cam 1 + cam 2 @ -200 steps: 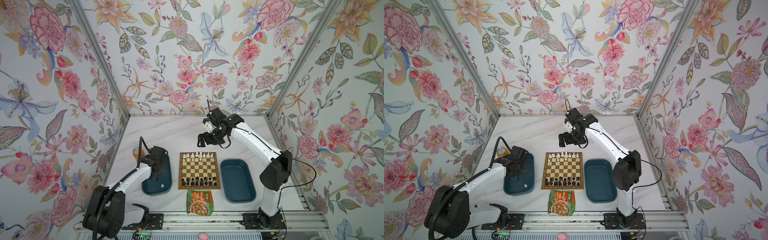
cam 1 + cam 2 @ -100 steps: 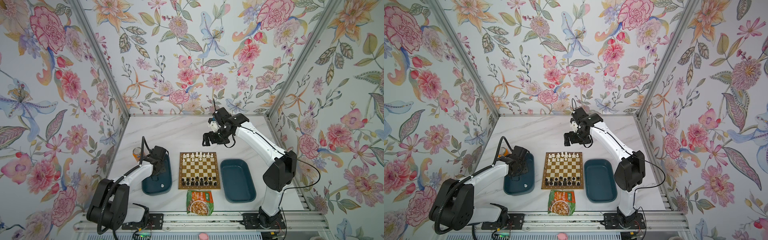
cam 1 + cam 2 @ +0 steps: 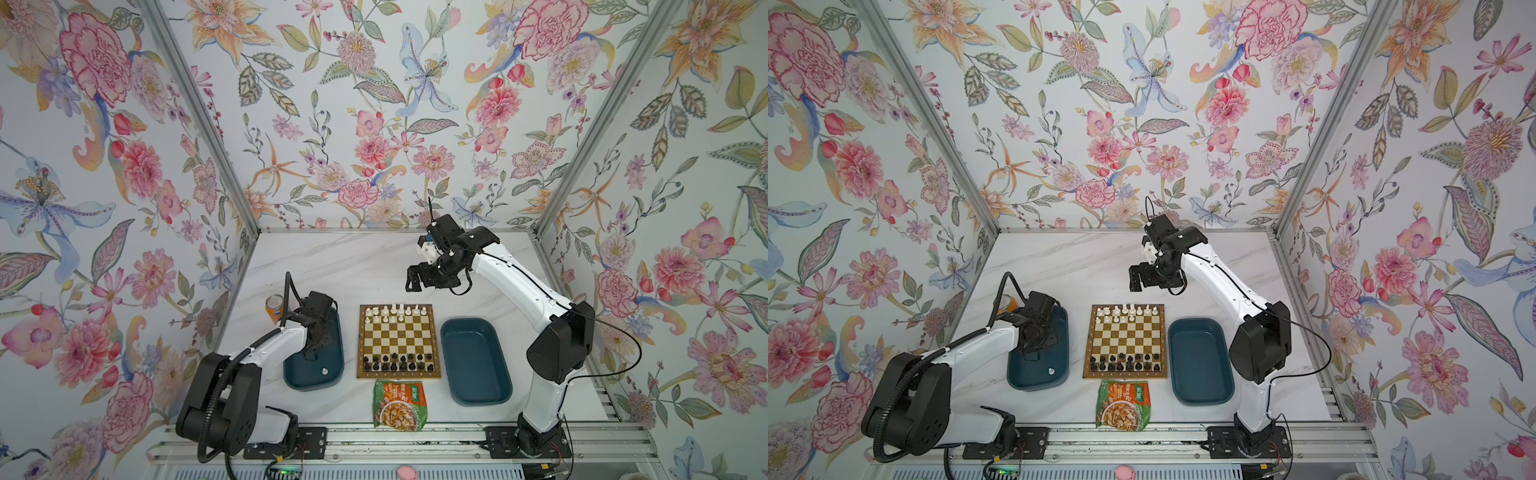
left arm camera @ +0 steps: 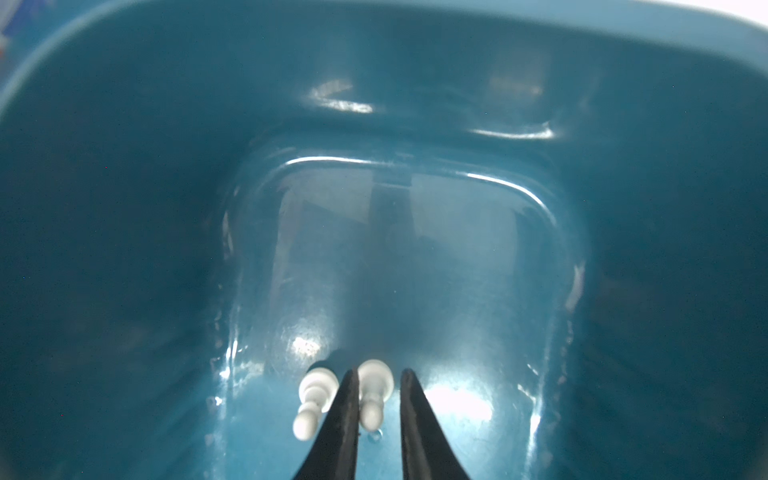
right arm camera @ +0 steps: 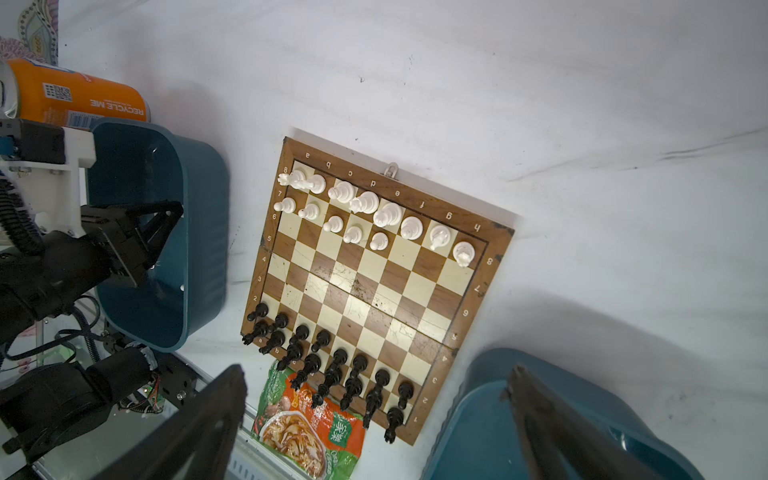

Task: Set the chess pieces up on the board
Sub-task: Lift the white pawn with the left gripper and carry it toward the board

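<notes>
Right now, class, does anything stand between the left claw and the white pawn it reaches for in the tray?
Nothing visible does. The white pawn already stands between the fingers of the left claw, on the tray floor. A second pawn stands just outside one finger, not in the gap.

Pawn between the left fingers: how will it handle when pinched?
The pawn stands upright on the glossy tray floor, so it may tip or skid as the left gripper closes. It looks like small smooth plastic: probably light, rigid, slippery. A second pawn right beside it may get nudged.
</notes>
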`<action>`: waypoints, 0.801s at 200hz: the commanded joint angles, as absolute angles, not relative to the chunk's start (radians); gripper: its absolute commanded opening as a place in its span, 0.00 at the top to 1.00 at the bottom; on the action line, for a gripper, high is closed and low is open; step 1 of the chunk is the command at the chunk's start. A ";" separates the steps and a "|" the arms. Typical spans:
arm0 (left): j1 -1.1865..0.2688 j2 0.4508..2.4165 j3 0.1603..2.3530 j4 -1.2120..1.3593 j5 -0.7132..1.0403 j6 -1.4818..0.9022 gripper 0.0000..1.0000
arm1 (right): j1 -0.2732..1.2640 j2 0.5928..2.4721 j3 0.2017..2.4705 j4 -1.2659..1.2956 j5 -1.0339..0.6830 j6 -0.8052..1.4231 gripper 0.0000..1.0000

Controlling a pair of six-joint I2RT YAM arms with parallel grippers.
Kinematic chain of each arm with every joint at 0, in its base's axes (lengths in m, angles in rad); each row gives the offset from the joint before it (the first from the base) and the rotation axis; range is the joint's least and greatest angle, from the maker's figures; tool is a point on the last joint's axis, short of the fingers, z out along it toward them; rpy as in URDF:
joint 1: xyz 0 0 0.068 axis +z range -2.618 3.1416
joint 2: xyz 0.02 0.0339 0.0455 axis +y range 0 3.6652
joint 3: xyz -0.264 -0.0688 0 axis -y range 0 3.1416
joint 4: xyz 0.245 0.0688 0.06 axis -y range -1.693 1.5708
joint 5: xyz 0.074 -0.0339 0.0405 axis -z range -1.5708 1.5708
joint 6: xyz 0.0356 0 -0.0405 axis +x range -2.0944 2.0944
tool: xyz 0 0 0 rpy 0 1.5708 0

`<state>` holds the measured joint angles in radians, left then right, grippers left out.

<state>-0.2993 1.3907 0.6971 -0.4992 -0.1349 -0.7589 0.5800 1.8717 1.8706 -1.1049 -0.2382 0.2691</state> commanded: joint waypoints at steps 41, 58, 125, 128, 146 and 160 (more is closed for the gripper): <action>-0.281 1.414 0.710 -0.492 -0.119 -0.727 0.89 | 0.581 1.833 1.862 -1.109 -0.227 0.275 0.01; -0.283 1.414 0.717 -0.495 -0.112 -0.724 0.93 | 0.584 1.829 1.863 -1.109 -0.225 0.276 0.01; -0.296 1.388 0.860 -0.577 -0.079 -0.702 0.95 | 0.580 1.789 1.833 -1.105 -0.217 0.283 0.01; -0.301 1.390 0.871 -0.583 -0.080 -0.703 0.95 | 0.579 1.785 1.829 -1.103 -0.216 0.283 0.01; -0.338 1.400 0.940 -0.621 -0.091 -0.706 0.94 | 0.572 1.757 1.798 -1.096 -0.212 0.283 0.01; -0.383 1.416 0.999 -0.644 -0.101 -0.718 0.94 | 0.559 1.728 1.768 -1.091 -0.208 0.284 0.01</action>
<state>-0.3233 1.4010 0.9054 -0.5751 -0.0971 -0.7204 0.5777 1.7927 1.8091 -1.0962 -0.2245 0.2699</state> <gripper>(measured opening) 0.107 0.989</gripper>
